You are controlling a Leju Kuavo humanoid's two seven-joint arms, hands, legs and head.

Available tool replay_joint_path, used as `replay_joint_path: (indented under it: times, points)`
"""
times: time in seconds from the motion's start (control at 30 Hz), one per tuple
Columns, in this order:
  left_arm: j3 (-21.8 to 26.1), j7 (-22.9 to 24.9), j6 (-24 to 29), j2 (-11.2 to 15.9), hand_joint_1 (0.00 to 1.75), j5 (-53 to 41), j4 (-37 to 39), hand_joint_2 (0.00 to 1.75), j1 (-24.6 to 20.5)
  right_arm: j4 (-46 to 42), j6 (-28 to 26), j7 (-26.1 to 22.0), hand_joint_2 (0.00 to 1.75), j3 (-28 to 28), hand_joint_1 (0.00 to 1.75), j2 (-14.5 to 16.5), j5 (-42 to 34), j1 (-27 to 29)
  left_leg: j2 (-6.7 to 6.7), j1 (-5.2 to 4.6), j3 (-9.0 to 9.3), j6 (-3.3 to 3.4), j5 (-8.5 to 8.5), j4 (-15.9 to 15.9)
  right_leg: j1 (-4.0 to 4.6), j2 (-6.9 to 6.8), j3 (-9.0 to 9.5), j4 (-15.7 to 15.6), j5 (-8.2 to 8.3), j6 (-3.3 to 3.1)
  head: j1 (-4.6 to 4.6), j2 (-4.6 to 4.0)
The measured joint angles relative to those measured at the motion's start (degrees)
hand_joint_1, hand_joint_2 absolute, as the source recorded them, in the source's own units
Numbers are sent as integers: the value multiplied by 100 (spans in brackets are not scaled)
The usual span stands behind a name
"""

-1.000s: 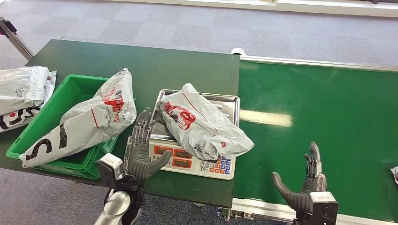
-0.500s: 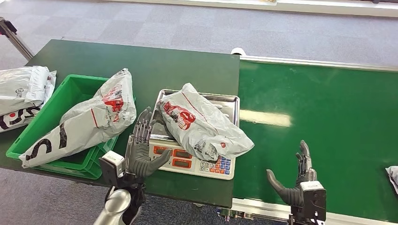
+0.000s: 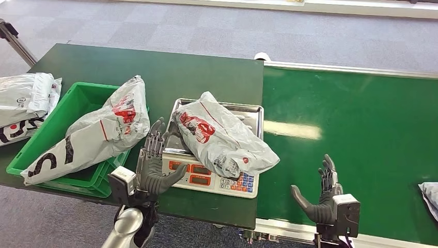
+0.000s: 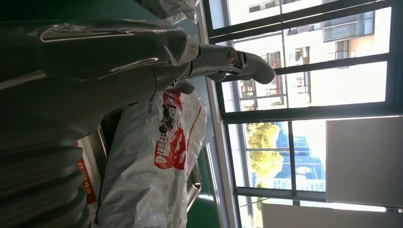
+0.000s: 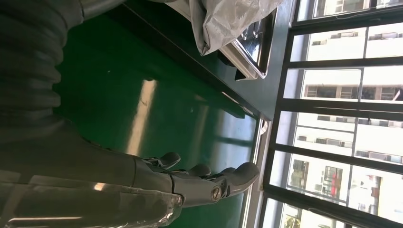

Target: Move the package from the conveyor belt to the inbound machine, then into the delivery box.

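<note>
A grey plastic package (image 3: 223, 137) (image 4: 152, 166) with red print lies across the steel tray of the weighing scale (image 3: 209, 178), its corner (image 5: 228, 19) hanging over the edge. My left hand (image 3: 154, 163) (image 4: 142, 71) stands open just left of the scale, fingers up, beside the package and holding nothing. My right hand (image 3: 323, 199) (image 5: 190, 183) is open low over the near edge of the green conveyor belt (image 3: 351, 129). Another package (image 3: 429, 192) shows at the belt's right edge. A green delivery box (image 3: 62, 134) holds a long grey package (image 3: 93, 134).
Two more grey packages (image 3: 26, 103) lie on the dark green table (image 3: 165, 72) at the far left, beyond the box. The belt's metal frame (image 3: 289, 230) runs along the front. Grey carpet floor lies behind the table.
My right hand has sunk a little and moved slightly left along the belt's near edge. The package at the belt's right edge has come further into view. My left hand has hardly moved.
</note>
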Motion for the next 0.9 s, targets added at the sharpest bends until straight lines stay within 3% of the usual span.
replay_joint_path:
  times: [0.3,0.6,0.9]
  points:
    - [3,74,10,2,0,-175,92,175,-38,123,92,0,175,0,0,3,21,-98,0,0,0,0,0,0,0,0,0,0,0,0,1,0]
    - [-35,501,73,22,0,-1066,539,175,-445,238,138,0,175,0,0,52,126,-190,-1,0,1,0,1,1,0,0,0,0,2,0,0,0]
    - [-268,1399,-527,144,0,-2525,1402,175,-1528,267,234,9,175,-4,0,80,265,-287,-1,0,2,1,6,2,0,-1,1,1,5,-1,0,0]
